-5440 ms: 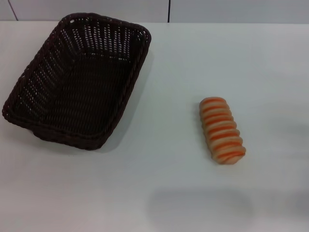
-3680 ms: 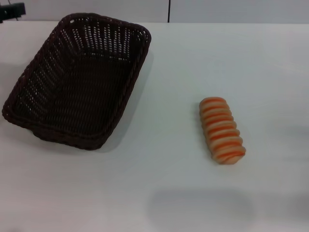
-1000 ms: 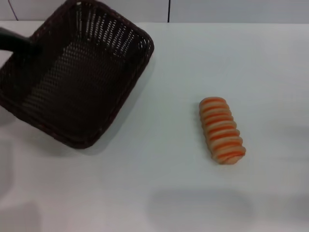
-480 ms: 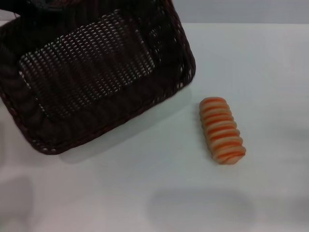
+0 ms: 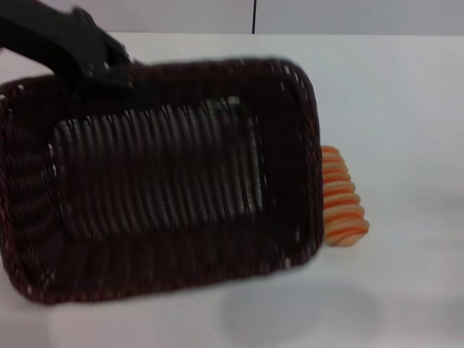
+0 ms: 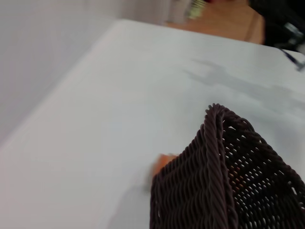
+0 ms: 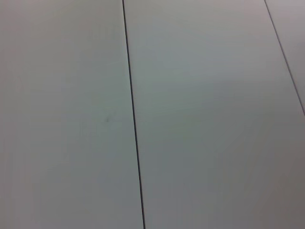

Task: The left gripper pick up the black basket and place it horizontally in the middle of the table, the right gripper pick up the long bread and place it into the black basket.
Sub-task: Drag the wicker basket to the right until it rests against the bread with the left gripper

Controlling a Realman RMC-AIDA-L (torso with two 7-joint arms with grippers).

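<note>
White table (image 5: 406, 109) fills the room in front of the robot, with a pale wall behind it. In the head view, the left claw (image 5: 109, 69) comes in from the upper left of the frame. It is clamped on the far rim of the black basket (image 5: 159, 181). The basket fills the left and middle of that frame and looks lifted off the table. It is turned so its long side runs across the picture.

At the middle right of the frame, the long bread (image 5: 342, 210) lies on the table. The basket's right edge hides part of it. I cannot tell if they touch. In the left wrist view, a bit of orange bread (image 6: 164, 162) peeks out beside the woven basket wall (image 6: 214, 181).

The right claw is not in sight. Its wrist camera shows only a plain pale surface with a dark line (image 7: 133, 119).

I think the basket is light and stiff, so a pinch on the braided rim should hold it, though it may tip. The bread looks soft and bumpy. It is best taken gently across its middle. The basket should be set down clear of the bread so it does not squash it.
</note>
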